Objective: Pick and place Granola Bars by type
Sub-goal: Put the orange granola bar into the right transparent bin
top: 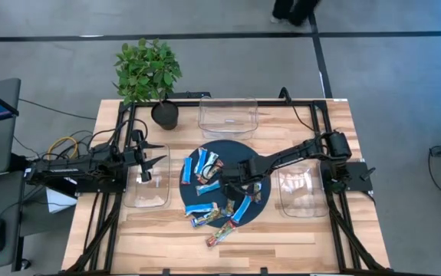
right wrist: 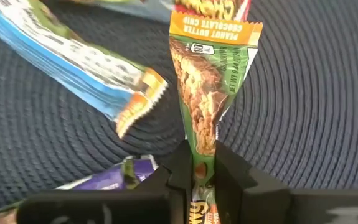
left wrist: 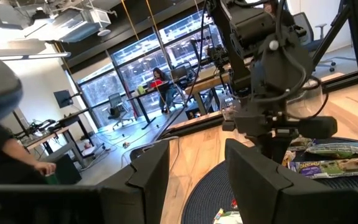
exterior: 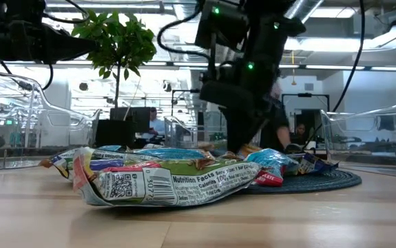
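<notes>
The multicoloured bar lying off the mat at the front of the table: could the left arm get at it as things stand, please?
Probably yes. The left gripper hangs open over the left clear bin, holding nothing, and the multicoloured bar lies on bare wood with nothing on it. The right gripper is busy farther back on the mat.

Granola Bars (top: 218, 201) heaped on dark mat (top: 258, 152)

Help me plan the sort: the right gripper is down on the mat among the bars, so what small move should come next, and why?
Probably a short straight lift. The right gripper is shut on a green-and-orange granola bar, pinching its middle while the ends stick out over the dark mat beside a blue bar. Raising it first should clear the neighbours before carrying it towards a clear bin.
</notes>
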Motion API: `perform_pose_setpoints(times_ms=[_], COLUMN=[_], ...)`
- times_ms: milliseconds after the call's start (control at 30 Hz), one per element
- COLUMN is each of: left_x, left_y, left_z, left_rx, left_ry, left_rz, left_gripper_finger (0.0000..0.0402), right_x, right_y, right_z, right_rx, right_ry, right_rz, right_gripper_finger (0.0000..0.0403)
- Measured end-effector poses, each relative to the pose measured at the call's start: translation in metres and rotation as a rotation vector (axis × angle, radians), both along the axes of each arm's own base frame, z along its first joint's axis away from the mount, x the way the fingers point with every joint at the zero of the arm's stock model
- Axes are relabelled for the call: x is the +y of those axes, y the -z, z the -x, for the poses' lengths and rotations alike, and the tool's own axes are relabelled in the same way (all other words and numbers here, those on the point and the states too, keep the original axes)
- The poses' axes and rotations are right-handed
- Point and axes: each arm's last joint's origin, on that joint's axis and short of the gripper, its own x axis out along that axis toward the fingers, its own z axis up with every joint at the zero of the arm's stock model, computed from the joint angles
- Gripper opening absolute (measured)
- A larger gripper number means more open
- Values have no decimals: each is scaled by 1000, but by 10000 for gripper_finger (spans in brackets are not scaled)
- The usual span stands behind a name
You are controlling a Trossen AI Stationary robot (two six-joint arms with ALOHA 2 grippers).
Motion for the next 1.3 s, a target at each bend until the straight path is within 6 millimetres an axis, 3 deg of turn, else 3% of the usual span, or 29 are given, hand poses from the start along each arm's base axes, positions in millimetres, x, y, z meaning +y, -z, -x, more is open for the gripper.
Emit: perform_pose_setpoints(times_ms=[367, 733, 867, 1067, 1300], left_x=[0, 0, 0, 0, 0], left_y=[0, 0, 0, 0, 0], left_z=[0, 0, 0, 0, 0], left_rx=[0, 0, 0, 0, 0], left_ry=[0, 0, 0, 0, 0], left_rz=[0, 0, 0, 0, 0], left_gripper_finger=[151, 151, 151, 151, 151], right_x=[16, 45, 60, 85, 105], right_y=[-47, -89, -95, -97, -86], right_z=[-7, 23, 41, 57, 77], right_rx=[38, 214, 281, 249, 281], right_ry=[-16, 202, 315, 395, 451], right_rz=[95, 172, 215, 171, 159], right_gripper_finger=[28, 27, 24, 17, 22])
